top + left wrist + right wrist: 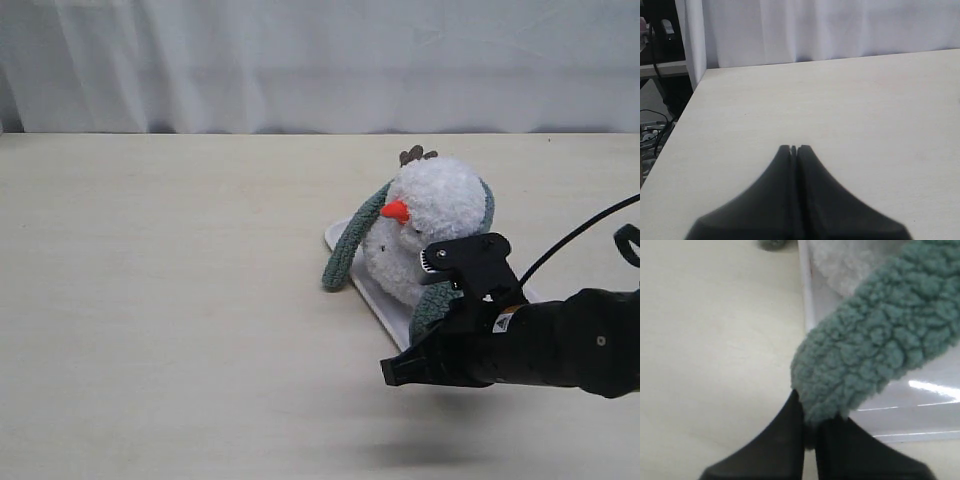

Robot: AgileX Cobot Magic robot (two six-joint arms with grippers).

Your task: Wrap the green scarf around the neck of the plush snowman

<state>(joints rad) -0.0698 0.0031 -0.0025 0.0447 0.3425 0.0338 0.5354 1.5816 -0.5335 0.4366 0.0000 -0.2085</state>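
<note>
Here, the exterior view is showing the plush snowman [425, 225] leaning on a flat white tray [385, 300] right of the middle of the pale table [150, 300], its orange nose [395, 211] pointing left. The green scarf [348, 250] is hanging in one strip down the left side of the head to the table, showing again at the head's right edge, and coming down in front of the body toward the black right arm [540, 345]. Whether it is sitting in the snowman's neck [405, 238] I cannot tell, since fur is hiding the crease. The arm's bulk is covering the scarf's lower end in this view, so the grip itself is not showing there. The right wrist view is supplying it: the right gripper [810, 424] is pinching the fleecy tip of the scarf, its fingers [785, 440] closed tight on the fabric, just beside the tray's edge, with the strip running away over the glossy tray. The left gripper [793, 150] is appearing only in its own wrist view, where its fingers are pressed together with nothing between them, hovering over bare tabletop near a corner, a white curtain [840, 25] hanging behind.
</note>
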